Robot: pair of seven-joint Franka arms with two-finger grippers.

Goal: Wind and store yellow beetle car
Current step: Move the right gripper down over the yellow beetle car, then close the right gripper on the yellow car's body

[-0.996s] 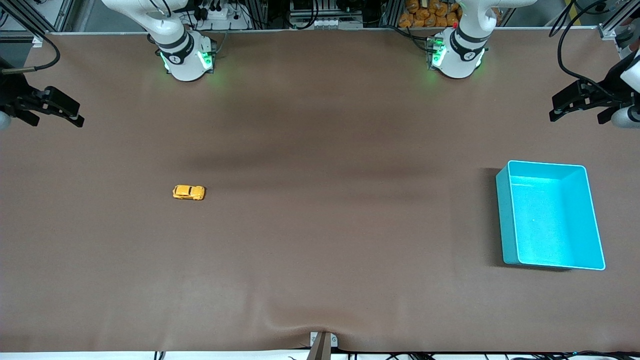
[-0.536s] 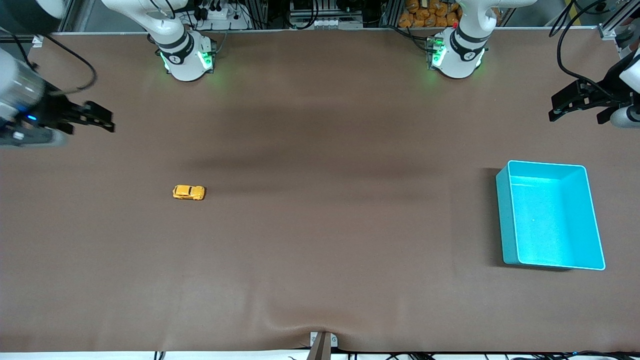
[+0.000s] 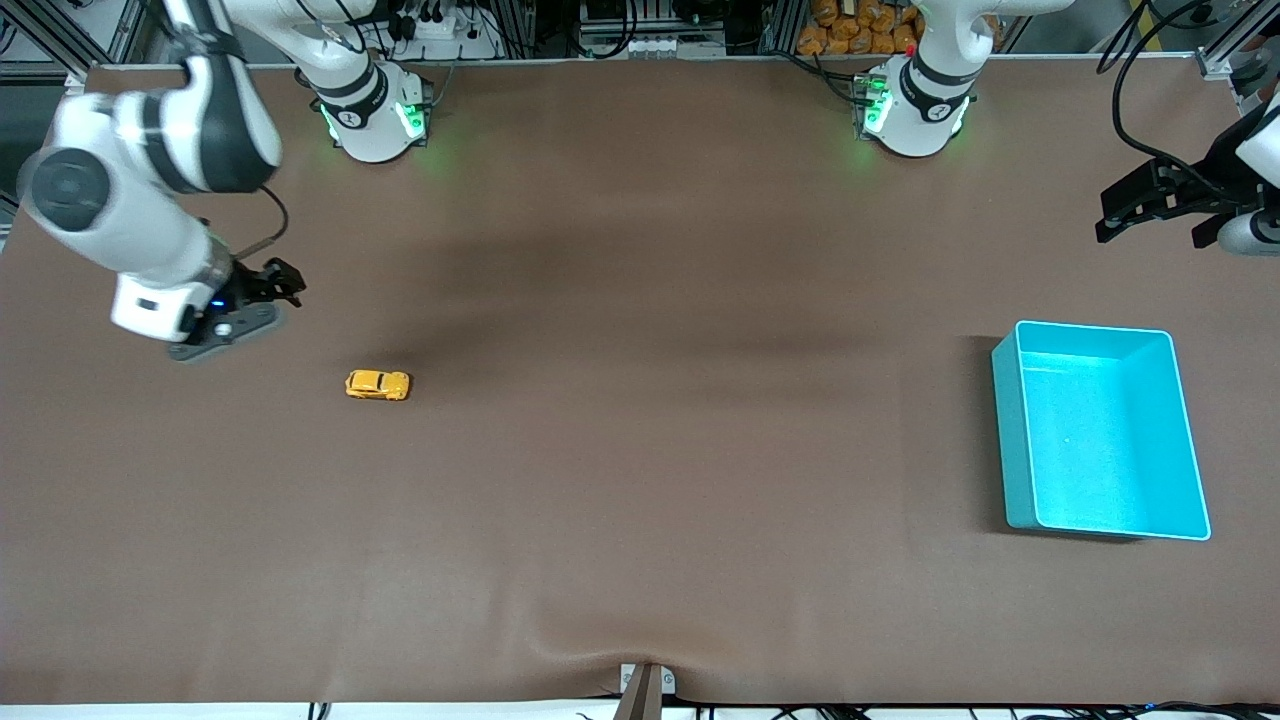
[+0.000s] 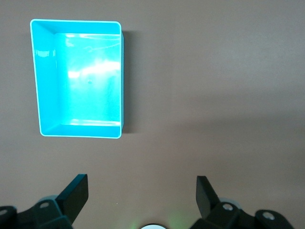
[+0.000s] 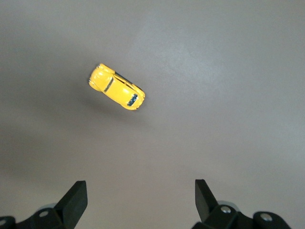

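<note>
Swinging in from the table's edge over the past second, the right arm now hangs its right gripper (image 3: 283,283) above bare tabletop near the yellow beetle car (image 3: 378,385), while nothing else in the scene has shifted. From the right wrist camera, the gripper's two dark fingers (image 5: 75,198) stand wide apart with nothing between them, and the car (image 5: 116,93) sits on the mat ahead of them, untouched. From the high camera the gripper's fingertips are small and dark against the arm's shadowed wrist, so their spread is hard to read there; the wrist picture settles it.

The car rests on its wheels on the brown table (image 3: 640,500), toward the right arm's end, with its long side turned to the front camera. It is well apart from the teal bin (image 3: 1015,430), which stands toward the left arm's end of the table with nothing visible inside it.

The left arm waits at its own end of the table, its left gripper (image 3: 1120,210) held in the air over the mat's edge. Its wrist camera looks down on the bin (image 4: 34,76), and its fingers (image 4: 76,191) are spread just as wide, holding nothing. Green lights glow at both arm bases along the table's top edge.
</note>
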